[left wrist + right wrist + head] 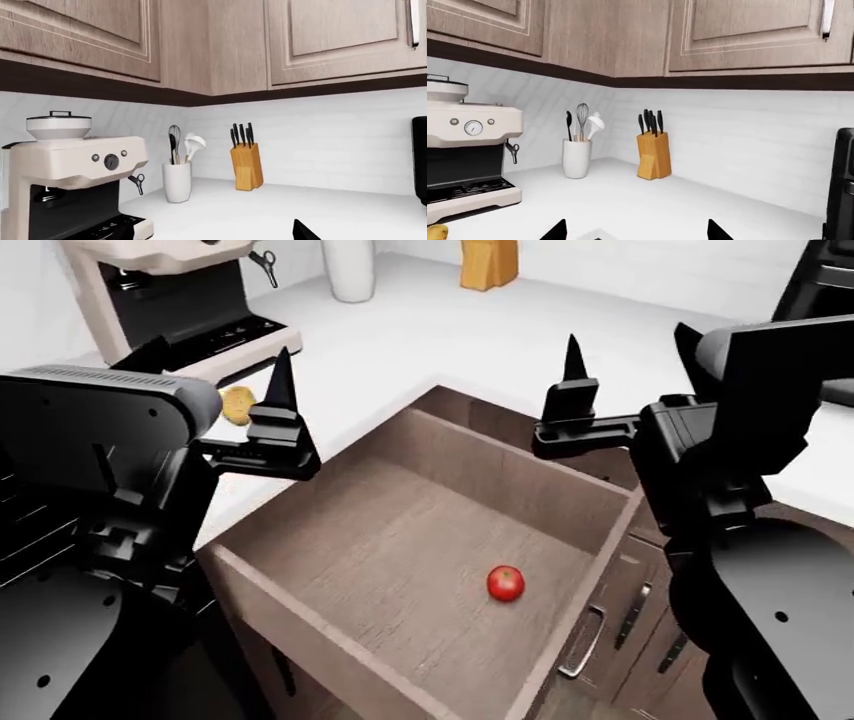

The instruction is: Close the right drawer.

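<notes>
- Left wrist view: the right drawer is not seen here. A coffee machine [73, 175], a white utensil holder [177, 181] and a knife block [246, 165] are shown standing on the white surface [280, 210] below the wall cabinets [333, 40]. Two dark tips of the left hand are caught at the frame edge, well apart with nothing between them, so from this view alone it is seen to be open.

- Head view: the right drawer [400, 550] is seen pulled far out from under the surface, near the coffee machine's corner, with its wood-grain floor fully exposed. A red tomato [505, 583] is seen lying inside it, on the side away from the coffee machine. The left hand [220, 370] is held above the drawer's rim on the coffee machine side, its fingers spread and nothing gripped. The right hand [627, 350] is held over the drawer's far rim, likewise spread and empty. Neither hand is seen touching the drawer. The task is judged to be at its start: no closing is evident, and the whole push inward remains.

- Right wrist view: the drawer is again out of sight. The same coffee machine, utensil holder and knife block are shown on the surface. Two dark fingertips [554, 231] are seen well apart with nothing between them.
</notes>
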